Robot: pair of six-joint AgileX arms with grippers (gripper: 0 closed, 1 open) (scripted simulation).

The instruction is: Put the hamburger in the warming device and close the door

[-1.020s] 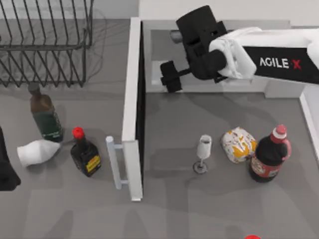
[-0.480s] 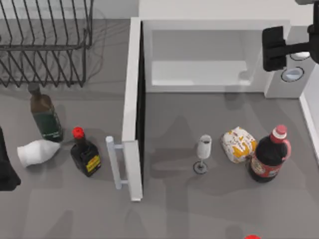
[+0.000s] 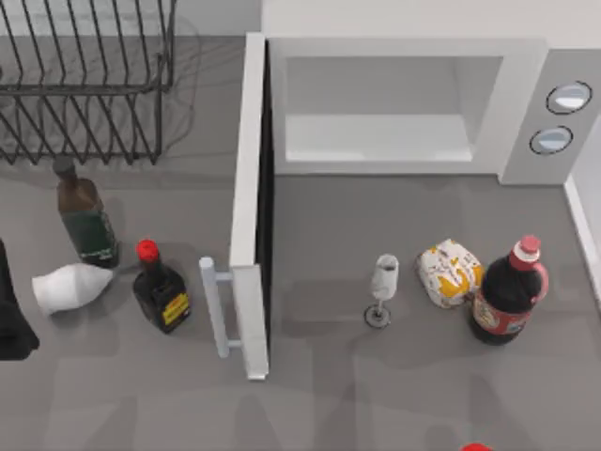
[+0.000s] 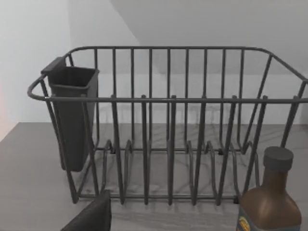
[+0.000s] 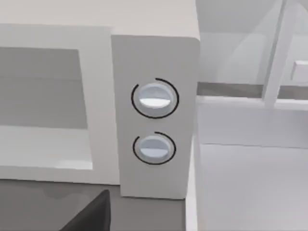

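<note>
The microwave [image 3: 413, 103] stands at the far side of the table [image 3: 329, 395], its pale cavity facing the near edge and its two round dials [image 5: 154, 122] stacked on the side panel at the right. The door [image 3: 252, 207] is swung fully open, standing edge-on and reaching from the cavity's left side toward the near edge, dark inner face to the right and its white bar handle [image 3: 214, 305] on the left face near the free end. The hamburger [image 3: 449, 272] lies on the table in front of the microwave, to the right of centre, outside the cavity. It sits between a small stemmed glass [image 3: 382, 289] on its left and a dark bottle with a red cap [image 3: 507, 291] just beside it on its right. No fingers are near the hamburger. The left arm [image 3: 11, 319] is a dark shape parked at the table's left edge, well apart from the bundle, and whether its fingers are wide or narrow cannot be told. The right wrist view looks at the dials and the cavity's right edge from close by. Left of the door stand a brown-green bottle [image 3: 84, 218], a small dark bottle with a red cap and yellow label [image 3: 160, 291], and a plain white bottle-shaped thing [image 3: 70, 287] lying on its side. A wire dish rack [image 4: 168, 125] with a dark cup holder [image 4: 72, 115] sits at the far left.
</note>
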